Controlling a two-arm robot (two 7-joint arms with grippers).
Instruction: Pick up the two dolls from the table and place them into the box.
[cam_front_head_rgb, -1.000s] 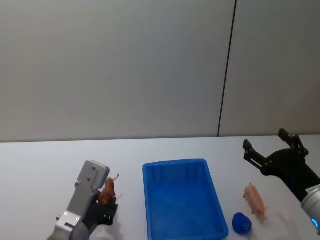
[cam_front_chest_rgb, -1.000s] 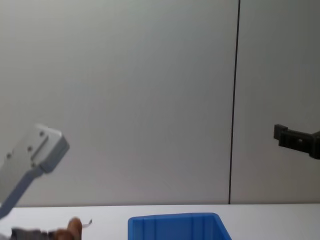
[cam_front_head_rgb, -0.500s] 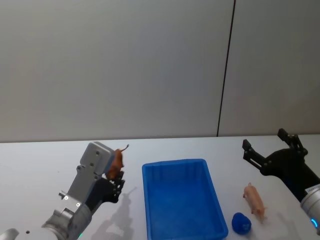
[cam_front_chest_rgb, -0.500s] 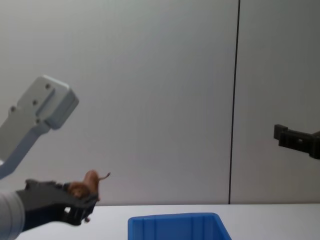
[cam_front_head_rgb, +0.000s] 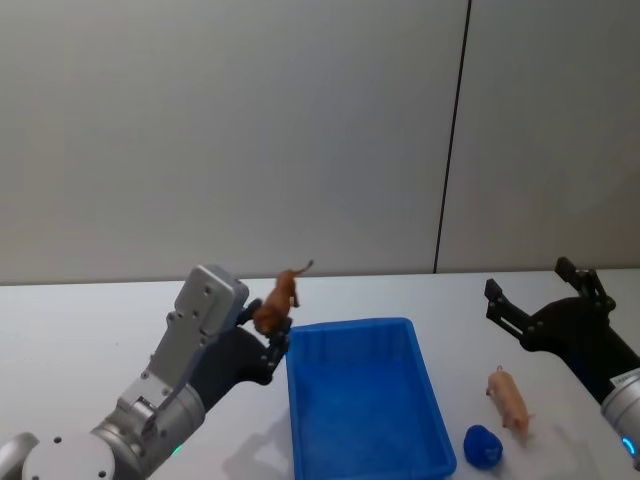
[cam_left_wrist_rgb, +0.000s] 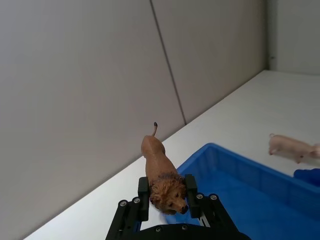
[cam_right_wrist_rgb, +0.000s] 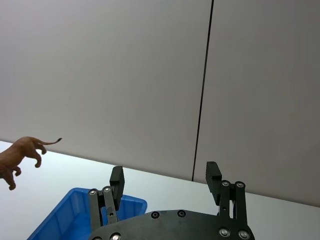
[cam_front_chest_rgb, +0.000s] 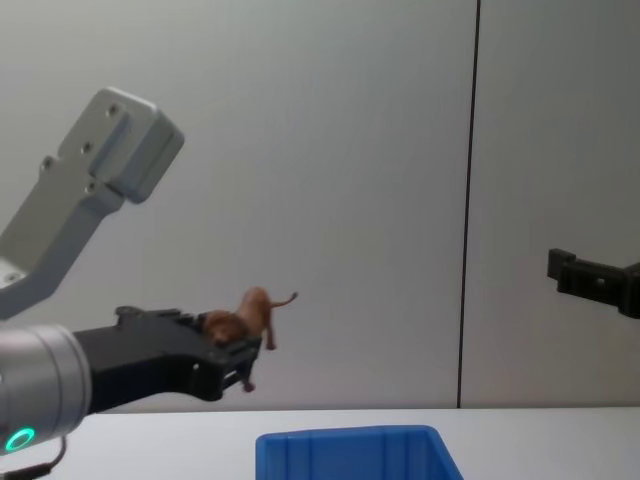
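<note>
Holding doll 1, the lion, clenched in the left tool above the box at its far left corner. Next I'd slide over the middle and release. Doll 2, the pig, lies on the table right of the box, with the right tool spread wide above it

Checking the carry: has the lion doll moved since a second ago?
Yes. The lion doll, in the left gripper, rose and moved right, to the rim of the blue box.

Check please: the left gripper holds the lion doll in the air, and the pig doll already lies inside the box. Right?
No. The head view shows the pig doll on the table, right of the box. The left gripper does hold the lion doll.
</note>
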